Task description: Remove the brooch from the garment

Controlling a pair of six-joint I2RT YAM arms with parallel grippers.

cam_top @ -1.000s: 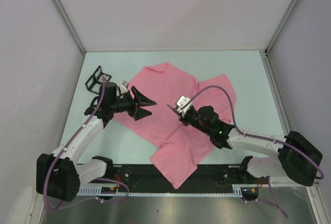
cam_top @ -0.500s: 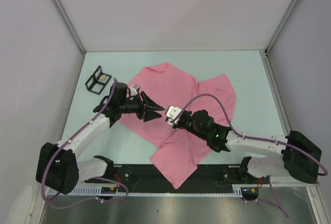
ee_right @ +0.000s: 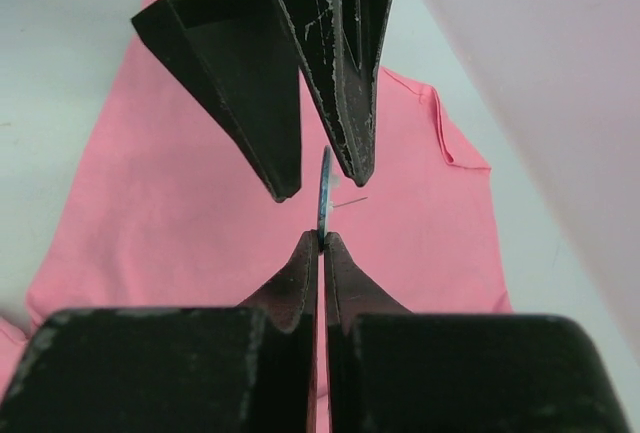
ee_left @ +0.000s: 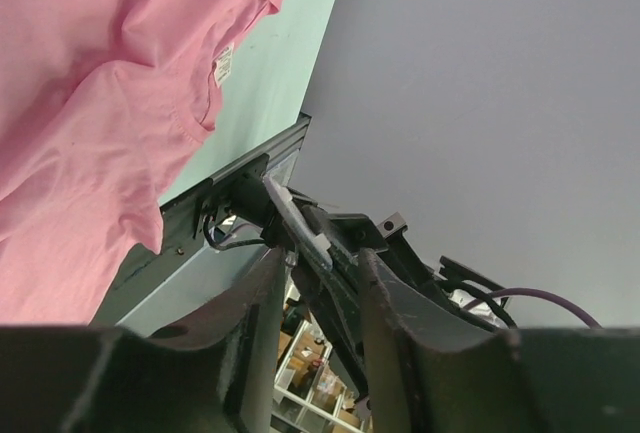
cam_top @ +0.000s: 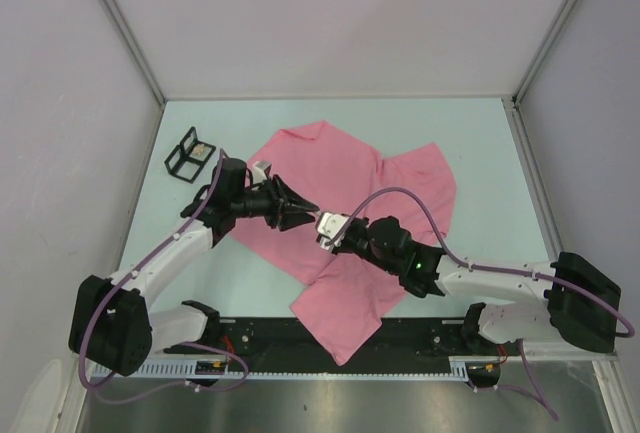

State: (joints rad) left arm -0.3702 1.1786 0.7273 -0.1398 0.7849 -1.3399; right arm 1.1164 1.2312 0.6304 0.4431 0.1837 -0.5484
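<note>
Top external view: the pink shirt (cam_top: 340,163) lies crumpled across the middle of the pale green bench (cam_top: 480,143). Both your arms reach in over the left-centre part of the cloth. Your left pincer (cam_top: 303,213) and right pincer (cam_top: 316,223) meet almost tip to tip there. The brooch is too small to make out from this height. A small black stand (cam_top: 190,153) sits on the bench at upper left, apart from the shirt.

Right wrist view: your right pincer is pressed together on the lower edge of the brooch (ee_right: 324,191), a thin bluish disc seen edge-on at centre frame. A fine pin (ee_right: 352,200) pokes out of it to the right. The left pincer's two dark fingers (ee_right: 240,83) come down from the top of the frame, spread, one on each side of the disc's upper edge. The right-hand tip is just beside the disc and the left-hand tip is a little farther off. You cannot tell whether either one touches it. The shirt is a pink blur behind the brooch.

Left wrist view: the spread fingers fill the bottom of the frame, with your right arm's dark tip between them. The shirt's neckline and white label (ee_left: 224,63) show at upper left.
</note>
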